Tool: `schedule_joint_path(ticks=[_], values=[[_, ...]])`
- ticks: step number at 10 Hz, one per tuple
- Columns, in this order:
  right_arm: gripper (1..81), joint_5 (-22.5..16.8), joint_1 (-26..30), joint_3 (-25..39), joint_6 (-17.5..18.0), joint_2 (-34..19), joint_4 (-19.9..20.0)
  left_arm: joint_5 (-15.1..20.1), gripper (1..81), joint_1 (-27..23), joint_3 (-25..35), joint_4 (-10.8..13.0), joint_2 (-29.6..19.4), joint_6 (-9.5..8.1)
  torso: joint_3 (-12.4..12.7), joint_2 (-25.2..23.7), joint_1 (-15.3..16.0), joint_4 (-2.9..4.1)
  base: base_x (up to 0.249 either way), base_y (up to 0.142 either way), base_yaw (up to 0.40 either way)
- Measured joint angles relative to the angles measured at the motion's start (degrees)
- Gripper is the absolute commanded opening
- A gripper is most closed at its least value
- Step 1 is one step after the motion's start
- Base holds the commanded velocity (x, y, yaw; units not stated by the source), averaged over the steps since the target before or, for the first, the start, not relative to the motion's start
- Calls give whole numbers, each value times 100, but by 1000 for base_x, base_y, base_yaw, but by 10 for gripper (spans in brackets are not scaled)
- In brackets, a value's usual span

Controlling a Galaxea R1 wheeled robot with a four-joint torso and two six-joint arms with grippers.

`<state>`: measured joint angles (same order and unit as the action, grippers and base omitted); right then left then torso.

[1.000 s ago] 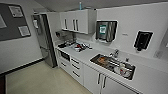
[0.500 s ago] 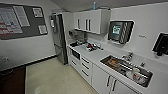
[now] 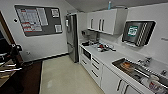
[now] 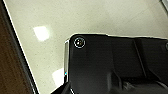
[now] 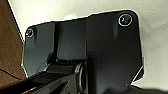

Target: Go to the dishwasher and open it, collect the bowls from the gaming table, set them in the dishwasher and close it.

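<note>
Head view is taking in a small kitchen. A white counter (image 3: 108,58) is running along the wall on the picture's right, its long axis receding from the near right corner toward a steel refrigerator (image 3: 72,37) standing upright at the far end. A steel sink (image 3: 140,72) is sitting sunk in the counter's near part, with a clear container (image 3: 153,84) lying at its near end. White drawers (image 3: 93,67) with dark handles are lining the front below, and a darker panel (image 3: 86,54) is showing under the counter nearer the refrigerator; whether that is the dishwasher cannot be told. White wall cabinets (image 3: 103,21) are hanging above, and a dark dispenser (image 3: 137,32) is fixed to the wall over the sink. A grey notice board (image 3: 38,20) is covering the far wall.

Left wrist view is looking down on pale floor (image 4: 75,20); the left gripper's opening cannot be told.

Right wrist view is showing pale floor beside a brown surface (image 5: 8,45); the right gripper's opening cannot be told either.
</note>
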<state>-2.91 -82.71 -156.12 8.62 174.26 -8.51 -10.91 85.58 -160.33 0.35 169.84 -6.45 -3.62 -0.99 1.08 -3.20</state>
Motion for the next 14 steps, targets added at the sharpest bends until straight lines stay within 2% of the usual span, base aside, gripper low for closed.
schedule_joint_path(ticks=[14], values=[[811, 5, 16, -151, -5, 38, 0, 2, 811, -2, 0, -2, 45, -2, 0, 0, 0, 0, 0, 0, 360]])
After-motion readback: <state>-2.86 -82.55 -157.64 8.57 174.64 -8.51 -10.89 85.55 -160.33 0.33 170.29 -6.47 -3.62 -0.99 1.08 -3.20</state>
